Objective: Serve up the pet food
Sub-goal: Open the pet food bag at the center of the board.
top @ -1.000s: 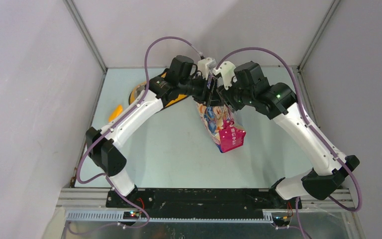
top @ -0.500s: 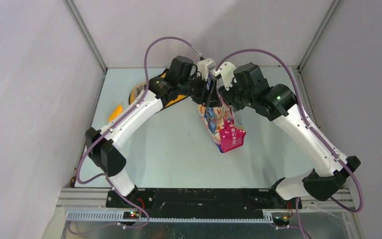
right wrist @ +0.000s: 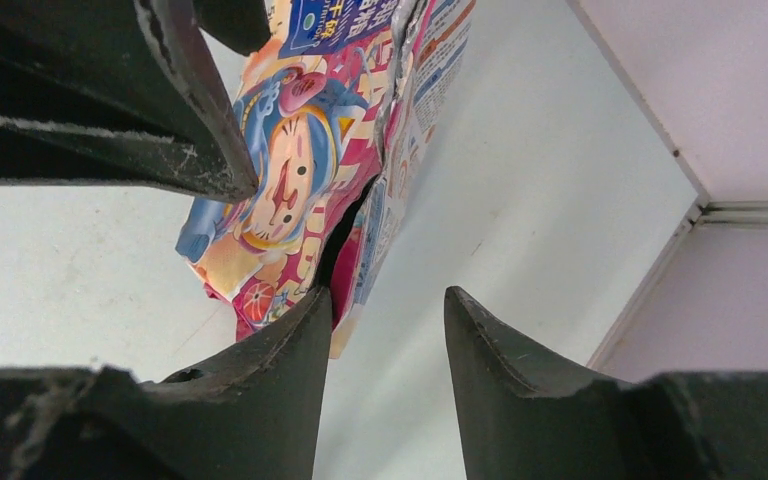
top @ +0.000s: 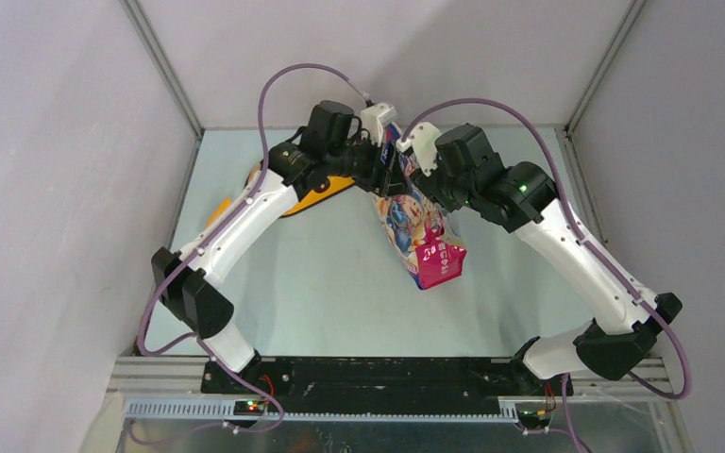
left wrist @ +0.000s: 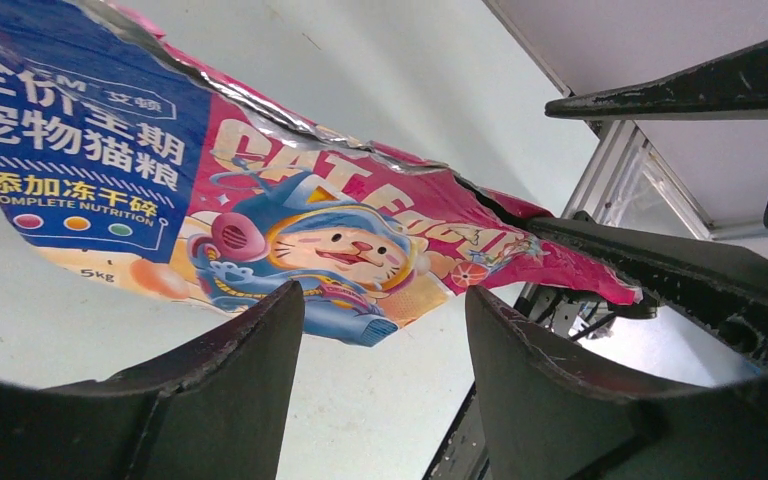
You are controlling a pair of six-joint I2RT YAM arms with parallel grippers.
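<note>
1. The pouch point(top: 422, 236) rests on the surface point(top: 321, 293) in the upper middle of the top view. Its mouth end is toward the top of the frame, where both arms meet, and its pink end is toward the bottom. No kibble shows.
2. The left gripper point(left wrist: 382, 292) is spread. In its wrist view the pouch's printed face sits beyond the fingertips, and nothing is pinched between them.
3. The right gripper point(right wrist: 388, 292) is spread too, and its gap shows a bit of the pouch's edge and bare surface. One fingertip point(right wrist: 310, 320) touches the pouch's edge just below a dark slit in the foil. Whether it is inside the slit I cannot tell.
4. The step in hand, as I judge it, is getting a hold on the mouth end so the pouch can be opened, lifted and tipped.
5. To do it well, each gripper should take one lip close to the slit, with the foil flat between the pads before closing. Glossy film would likely slip or crumple if caught by a corner.
6. The two grippers crowd the same spot, so move one at a time or the fingers may clash.
7. The feeder point(top: 332, 187) is half hidden under the left arm, left of the pouch. Carry the pouch mouth-up until it is over the feeder, or kibble may spill on the surface.
</note>
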